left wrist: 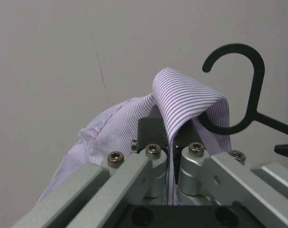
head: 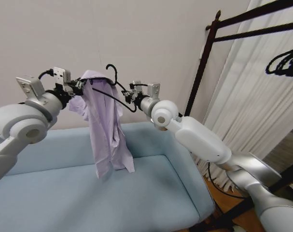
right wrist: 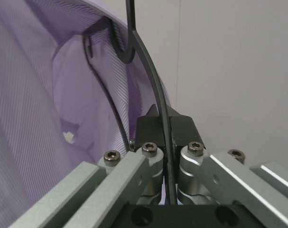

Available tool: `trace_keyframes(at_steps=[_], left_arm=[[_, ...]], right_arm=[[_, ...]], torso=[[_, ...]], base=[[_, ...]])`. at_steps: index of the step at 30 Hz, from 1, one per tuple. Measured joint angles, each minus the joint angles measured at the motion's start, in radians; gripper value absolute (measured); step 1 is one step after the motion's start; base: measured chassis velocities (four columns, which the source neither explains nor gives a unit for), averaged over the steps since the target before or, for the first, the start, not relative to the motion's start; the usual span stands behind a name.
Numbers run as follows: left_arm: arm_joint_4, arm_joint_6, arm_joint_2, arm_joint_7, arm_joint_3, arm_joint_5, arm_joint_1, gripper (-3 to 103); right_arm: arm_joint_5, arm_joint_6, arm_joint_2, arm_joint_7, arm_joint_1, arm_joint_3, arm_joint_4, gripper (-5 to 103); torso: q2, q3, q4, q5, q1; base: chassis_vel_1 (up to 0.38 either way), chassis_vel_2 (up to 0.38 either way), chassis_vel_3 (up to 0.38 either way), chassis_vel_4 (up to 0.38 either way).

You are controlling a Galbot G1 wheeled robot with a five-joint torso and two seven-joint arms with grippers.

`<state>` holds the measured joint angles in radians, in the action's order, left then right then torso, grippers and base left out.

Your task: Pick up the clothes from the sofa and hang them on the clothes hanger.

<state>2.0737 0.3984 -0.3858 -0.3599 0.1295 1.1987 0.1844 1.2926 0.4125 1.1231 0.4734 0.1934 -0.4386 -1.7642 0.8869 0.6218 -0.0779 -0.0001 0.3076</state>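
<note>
we find the left gripper [head: 81,87] pinching the shirt [head: 106,130] and the right gripper [head: 129,96] pinching the hanger [left wrist: 259,76], above the sofa [head: 156,193]. we judge dressing the hanger in hand; next needs fabric drawn over its free arm.

Lilac pinstriped shirt [head: 106,130] droops over a black hanger [left wrist: 258,80] — aloft above the pale-blue sofa [head: 151,193].

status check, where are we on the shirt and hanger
Left gripper shut on shirt, held above sofa. Right gripper shut on black hanger, partly inside shirt. Rack to the right, not yet reached.
</note>
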Motion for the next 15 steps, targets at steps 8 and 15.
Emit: trace_keyframes(at_steps=[8, 15], left_arm=[[-0.009, -0.004, 0.004, 0.0, 0.006, 0.006, -0.01, 1], [0.0, -0.01, 0.018, -0.001, 0.031, 0.006, 0.02, 1]], right_arm=[[-0.007, -0.001, -0.002, 0.005, -0.024, -0.012, 0.002, 2], [-0.006, -0.001, -0.032, -0.01, -0.016, 0.036, 0.031, 2]], torso=[[0.0, 0.0, 0.0, 0.0001, 0.0], [0.0, 0.0, 0.0001, 0.0001, 0.0]], base=[[0.0, 0.0, 0.0, 0.0], [0.0, 0.0, 0.0, 0.0]])
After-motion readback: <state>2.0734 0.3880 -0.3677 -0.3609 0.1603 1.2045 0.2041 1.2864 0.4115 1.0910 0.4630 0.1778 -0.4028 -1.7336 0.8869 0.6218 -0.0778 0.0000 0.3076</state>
